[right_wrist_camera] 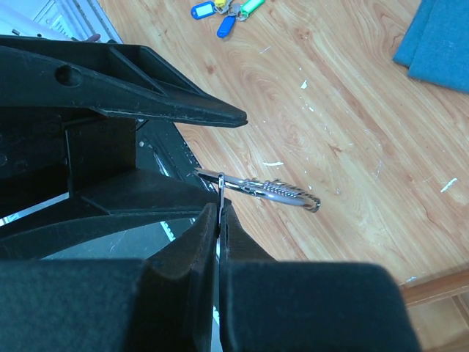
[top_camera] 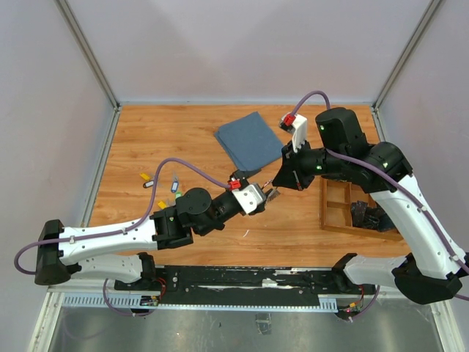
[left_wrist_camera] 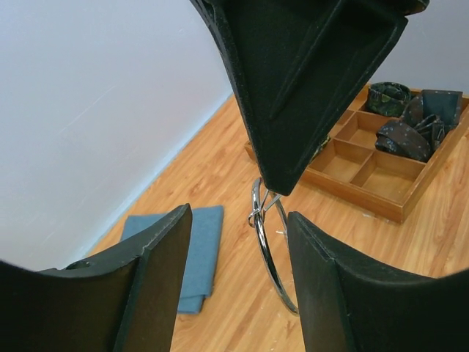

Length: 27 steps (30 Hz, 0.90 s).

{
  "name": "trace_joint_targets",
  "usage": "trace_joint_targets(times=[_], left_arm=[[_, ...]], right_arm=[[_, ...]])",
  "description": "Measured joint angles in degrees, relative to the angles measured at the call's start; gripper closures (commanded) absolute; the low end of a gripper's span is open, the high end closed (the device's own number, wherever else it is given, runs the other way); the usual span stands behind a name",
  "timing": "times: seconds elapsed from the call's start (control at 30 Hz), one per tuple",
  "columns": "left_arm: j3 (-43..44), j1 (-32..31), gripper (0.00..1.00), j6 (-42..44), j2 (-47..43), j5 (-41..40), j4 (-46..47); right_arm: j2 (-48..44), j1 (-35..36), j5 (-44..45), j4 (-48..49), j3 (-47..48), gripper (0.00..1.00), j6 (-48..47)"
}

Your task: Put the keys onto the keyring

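Between the parted fingers (left_wrist_camera: 146, 286) of the left end effector (top_camera: 270, 195), a thin silver wire keyring (right_wrist_camera: 275, 192) is shown held clear of the wood-grain surface (top_camera: 146, 147). The ring is pinched at one end by the right end effector (right_wrist_camera: 220, 213). Its black jaws are pressed together on the wire, and a short silvery chain bit is caught at their tip. The left end effector is seen released, with one finger on each side of the ring; whether either finger touches the wire cannot be told. The two end effectors are pictured tip to tip above the middle of the surface.

The small metal keys (top_camera: 174, 186), each tagged with an oblong plastic fob in yellow, green or blue, are seen lying loose on the surface. They lie well apart from both end effectors, behind the left one and beside its arm.

A folded blue cloth (top_camera: 249, 138) is laid flat on the far side of both end effectors. A partitioned wooden tray (top_camera: 333, 213) holding dark patterned fabric rolls (left_wrist_camera: 403, 136) is set to the right of the right end effector.
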Motion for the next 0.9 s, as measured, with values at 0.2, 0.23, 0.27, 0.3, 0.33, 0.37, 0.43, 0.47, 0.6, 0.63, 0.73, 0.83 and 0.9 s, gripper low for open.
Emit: trace_joint_targets(times=[0.2, 0.23, 0.27, 0.3, 0.33, 0.37, 0.43, 0.47, 0.6, 0.63, 0.73, 0.83, 0.9], left_arm=[[0.0, -0.5, 0.47, 1.9, 0.0, 0.0, 0.0], [0.0, -0.7, 0.48, 2.2, 0.0, 0.0, 0.1], [0.0, -0.9, 0.49, 2.6, 0.0, 0.0, 0.1], [0.1, -1.0, 0.50, 3.0, 0.0, 0.0, 0.1], [0.1, -1.2, 0.51, 3.3, 0.0, 0.0, 0.1], [0.1, -1.3, 0.53, 3.5, 0.0, 0.0, 0.1], [0.1, -1.5, 0.54, 4.3, 0.0, 0.0, 0.0], [0.1, -1.6, 0.55, 4.7, 0.0, 0.0, 0.0], [0.1, -1.8, 0.61, 6.1, 0.0, -0.2, 0.0], [0.1, -1.8, 0.63, 6.4, 0.0, -0.3, 0.0], [0.1, -1.8, 0.66, 7.1, 0.0, -0.3, 0.0], [0.1, -1.8, 0.66, 7.7, 0.0, -0.3, 0.0], [0.1, -1.8, 0.67, 7.9, 0.0, -0.3, 0.0]], right_arm=[[0.0, 0.0, -0.9, 0.0, 0.1, 0.99, 0.4], [0.1, 0.0, -1.1, 0.0, 0.1, 1.00, 0.5], [0.1, 0.0, -1.2, 0.0, 0.1, 1.00, 0.6], [0.1, 0.0, -1.4, 0.0, 0.1, 0.99, 0.7], [0.1, 0.0, -1.6, 0.0, 0.1, 0.99, 0.9], [0.1, 0.0, -1.8, 0.1, 0.1, 0.99, 1.1], [0.2, 0.0, -2.2, 0.1, 0.1, 0.99, 1.3], [0.3, 0.0, -2.5, 0.2, 0.1, 0.99, 1.4], [0.3, 0.0, -3.3, 0.5, 0.1, 0.99, 1.7], [0.3, 0.0, -3.5, 0.5, 0.1, 0.99, 1.7], [0.3, 0.0, -4.0, 0.7, 0.1, 0.99, 1.8], [0.3, 0.0, -4.6, 0.9, 0.1, 0.99, 1.9], [0.3, 0.0, -4.8, 0.9, 0.1, 0.99, 2.0]])
